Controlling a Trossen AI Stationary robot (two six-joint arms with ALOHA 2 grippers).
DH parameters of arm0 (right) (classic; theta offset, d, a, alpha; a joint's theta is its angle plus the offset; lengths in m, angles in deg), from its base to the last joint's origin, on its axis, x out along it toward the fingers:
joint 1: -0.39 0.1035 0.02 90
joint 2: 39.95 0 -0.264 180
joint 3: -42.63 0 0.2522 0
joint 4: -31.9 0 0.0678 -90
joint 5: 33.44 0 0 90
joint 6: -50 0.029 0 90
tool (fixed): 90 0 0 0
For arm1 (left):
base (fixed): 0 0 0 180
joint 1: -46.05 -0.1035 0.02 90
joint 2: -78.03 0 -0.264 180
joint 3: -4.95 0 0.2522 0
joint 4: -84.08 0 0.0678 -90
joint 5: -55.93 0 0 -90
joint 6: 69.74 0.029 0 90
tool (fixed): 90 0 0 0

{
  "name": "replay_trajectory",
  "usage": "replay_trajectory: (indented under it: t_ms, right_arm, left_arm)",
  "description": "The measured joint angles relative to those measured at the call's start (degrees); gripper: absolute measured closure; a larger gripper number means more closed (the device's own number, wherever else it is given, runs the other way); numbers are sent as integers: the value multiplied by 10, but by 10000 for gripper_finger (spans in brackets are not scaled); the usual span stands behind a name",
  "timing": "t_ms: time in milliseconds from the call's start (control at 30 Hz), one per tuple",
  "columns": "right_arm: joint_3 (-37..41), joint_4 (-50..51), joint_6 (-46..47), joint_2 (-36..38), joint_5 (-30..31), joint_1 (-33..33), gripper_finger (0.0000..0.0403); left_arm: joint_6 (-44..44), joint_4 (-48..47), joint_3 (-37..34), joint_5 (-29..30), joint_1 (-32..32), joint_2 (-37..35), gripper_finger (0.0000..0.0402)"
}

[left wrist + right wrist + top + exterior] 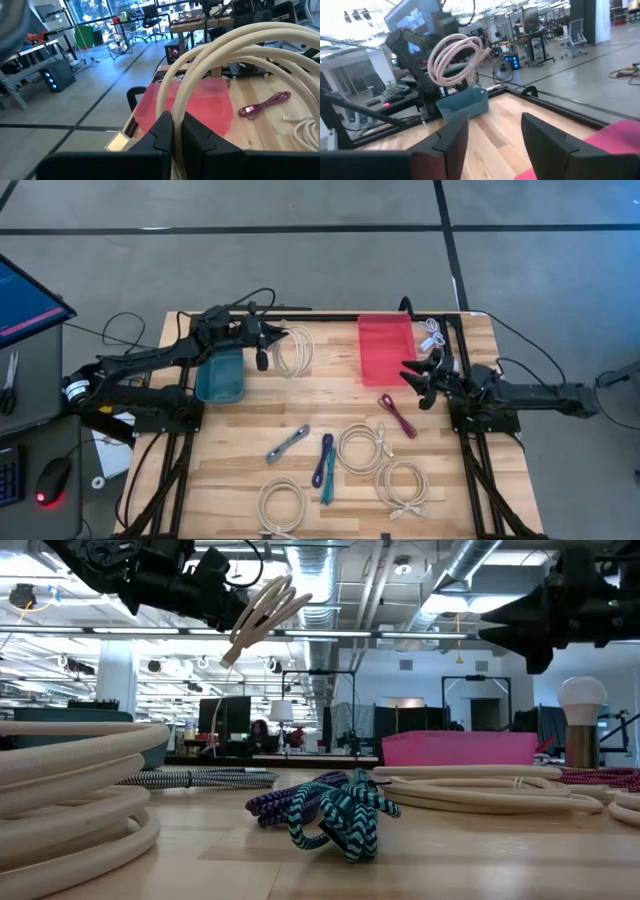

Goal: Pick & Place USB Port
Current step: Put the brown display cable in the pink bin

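On the wooden table [330,410], everything is placed here against the pink bin [386,348] at the far edge. Nearest the front edge, well away from the bin, lie two cream cable coils, one [281,505] toward the left arm's side and one [402,484] toward the right arm's side. A step closer to the bin sit a teal cable [328,480] touching a purple cable [322,460], a grey braided cable [287,444] beside them, and a third cream coil [364,448]. A magenta cable [397,415] lies just in front of the bin's near edge.

The right gripper [418,383] hovers at the bin's near right corner with its fingers [451,140] spread apart and nothing between them. A small white cable [433,333] rests just beside the bin on the right arm's side.

Well to the bin's left arm's side stands a teal bin [222,376]. The left gripper [262,345] hangs between the two bins, nearer the teal one, raised off the table, its fingers [200,137] pinched together on a looped cream cable [293,350]. The loop hangs in the air toward the pink bin, touching neither bin.
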Motion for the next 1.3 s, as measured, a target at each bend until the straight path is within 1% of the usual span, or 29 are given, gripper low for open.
replay_trajectory:
  t_ms: [133, 333, 467, 700, 900, 1067, 1300]
  right_arm:
    - [0, -54, -1, -44, 0, 9, 226]
    - [0, -146, 3, -124, 0, 21, 249]
    - [-15, -197, 3, -186, -1, 22, 260]
    - [-78, -207, -1, -313, -1, 21, 254]
    - [-117, -274, -6, -401, 2, 20, 247]
    - [-151, -289, 1, -472, 1, 19, 251]
    - [-224, -304, 22, -587, -22, 8, 257]
  left_arm:
    - [-3, 0, 0, 0, 0, 0, 385]
    - [-3, 0, 0, -1, 0, 0, 386]
    - [-3, 0, 0, -17, 0, 0, 386]
    - [-3, 5, 0, -18, 0, 0, 386]
    - [-3, 5, 0, -18, 0, 0, 386]
    - [-3, 9, 0, -19, 0, 0, 386]
    - [-3, 13, 0, -19, 0, 0, 386]
